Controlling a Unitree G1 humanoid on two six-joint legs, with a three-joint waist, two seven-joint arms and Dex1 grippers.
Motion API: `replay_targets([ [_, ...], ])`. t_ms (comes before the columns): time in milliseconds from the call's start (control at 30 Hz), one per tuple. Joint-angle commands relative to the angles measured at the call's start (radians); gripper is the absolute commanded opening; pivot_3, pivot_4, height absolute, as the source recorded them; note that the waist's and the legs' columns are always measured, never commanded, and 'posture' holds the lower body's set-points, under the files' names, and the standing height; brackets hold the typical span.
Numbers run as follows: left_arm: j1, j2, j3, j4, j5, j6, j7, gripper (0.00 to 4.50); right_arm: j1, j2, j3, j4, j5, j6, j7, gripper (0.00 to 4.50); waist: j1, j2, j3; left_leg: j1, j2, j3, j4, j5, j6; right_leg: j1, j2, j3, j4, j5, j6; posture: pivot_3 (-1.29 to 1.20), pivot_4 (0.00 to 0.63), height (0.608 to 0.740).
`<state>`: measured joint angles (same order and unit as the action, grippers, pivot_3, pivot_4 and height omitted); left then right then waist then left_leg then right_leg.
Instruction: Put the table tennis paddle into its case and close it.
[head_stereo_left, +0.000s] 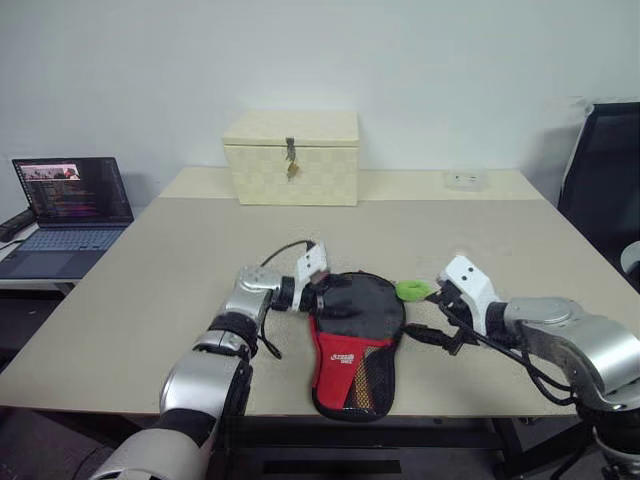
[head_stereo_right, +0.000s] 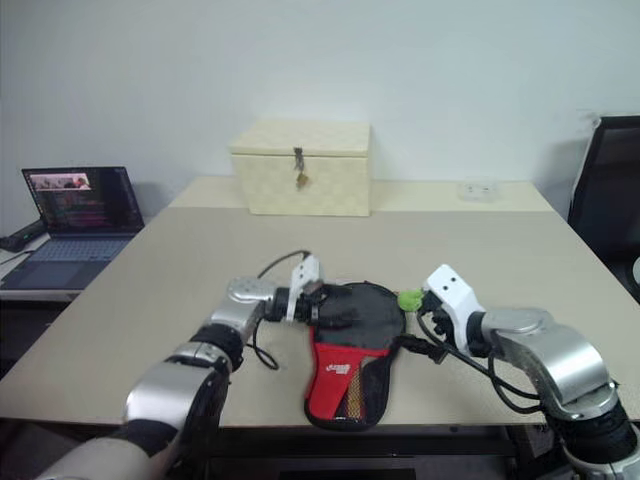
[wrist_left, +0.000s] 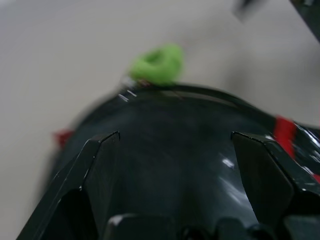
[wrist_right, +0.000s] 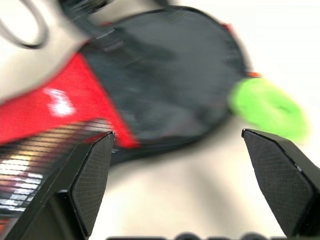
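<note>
With both my left gripper (head_stereo_left: 318, 292) and right gripper (head_stereo_left: 436, 301) wide open and empty, the case (head_stereo_left: 355, 340) may stay unzipped on the bench (head_stereo_left: 150, 290).

A beige table (head_stereo_left: 150, 300) is standing against a plain white wall (head_stereo_left: 420, 60). A laptop (head_stereo_left: 65, 215) is glowing on a side desk, and a black chair (head_stereo_left: 605, 170) is sitting opposite.
</note>
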<state>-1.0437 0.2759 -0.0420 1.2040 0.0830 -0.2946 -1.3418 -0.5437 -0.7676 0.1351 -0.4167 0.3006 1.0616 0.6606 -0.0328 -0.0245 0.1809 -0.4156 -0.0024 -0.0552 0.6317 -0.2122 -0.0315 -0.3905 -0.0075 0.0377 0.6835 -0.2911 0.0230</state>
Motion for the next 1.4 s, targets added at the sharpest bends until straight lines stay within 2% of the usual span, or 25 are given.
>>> replay_targets([
  [33,0.023,0.007,-0.037,-0.04,0.02,-0.018,0.018,3.87,-0.044,-0.045,0.102,0.106,-0.157,-0.24,-0.003,4.5,-0.001,0.0,0.0,0.0,0.0,0.0,0.0,0.0,0.0,0.0,0.0,0.0,0.0,0.0,0.0,0.0,0.15,0.74],
  [333,0.058,-0.003,-0.048,-0.024,0.008,0.025,0.039,3.87,-0.131,0.051,0.253,0.386,-0.354,-0.546,0.013,4.5,-0.001,0.0,0.0,0.001,0.0,0.001,0.002,0.0,0.0,0.001,0.0,0.001,0.001,0.0,0.0,0.0,0.15,0.74],
  [533,0.067,-0.01,-0.063,-0.037,0.008,0.03,0.033,3.87,-0.205,0.128,0.291,0.603,-0.462,-0.701,0.007,4.5,0.0,0.0,0.0,0.001,0.0,0.001,0.005,0.0,0.0,0.001,0.0,0.001,0.006,0.0,0.0,0.0,0.15,0.74],
  [633,0.068,-0.013,-0.066,-0.043,0.006,0.033,0.031,3.91,-0.237,0.147,0.295,0.683,-0.511,-0.76,0.003,3.87,0.0,0.0,0.0,0.002,0.0,0.0,0.008,0.0,0.0,0.001,0.0,0.001,0.007,0.0,0.0,0.0,0.15,0.74],
  [733,0.073,-0.014,-0.069,-0.05,0.005,0.035,0.026,3.91,-0.236,0.151,0.273,0.685,-0.519,-0.777,0.026,2.89,0.0,0.0,0.0,0.001,0.0,0.0,0.008,0.0,0.0,0.001,0.0,0.001,0.008,0.0,0.0,0.0,0.15,0.74],
  [1033,0.097,-0.022,-0.088,-0.061,0.005,0.055,0.001,3.91,-0.107,0.095,0.207,0.516,-0.51,-0.721,0.088,0.06,0.002,0.0,0.0,0.001,0.0,0.0,0.009,0.0,0.0,0.001,0.0,0.0,0.008,0.0,0.001,0.0,0.15,0.74],
  [1167,0.118,-0.037,-0.097,-0.07,0.005,0.061,0.0,3.91,0.0,0.035,0.16,0.43,-0.504,-0.682,0.112,0.02,0.005,0.001,0.0,0.001,-0.001,-0.001,0.01,0.0,0.0,0.002,-0.001,0.001,0.008,-0.001,0.002,0.0,0.15,0.74],
  [1400,0.133,-0.05,-0.108,-0.065,0.01,0.069,0.009,3.91,0.178,-0.058,0.061,0.155,-0.428,-0.539,0.211,0.02,0.01,0.002,-0.001,0.001,-0.003,-0.002,0.01,-0.001,0.002,0.004,-0.003,0.0,0.007,-0.002,0.004,0.0,0.15,0.74],
])
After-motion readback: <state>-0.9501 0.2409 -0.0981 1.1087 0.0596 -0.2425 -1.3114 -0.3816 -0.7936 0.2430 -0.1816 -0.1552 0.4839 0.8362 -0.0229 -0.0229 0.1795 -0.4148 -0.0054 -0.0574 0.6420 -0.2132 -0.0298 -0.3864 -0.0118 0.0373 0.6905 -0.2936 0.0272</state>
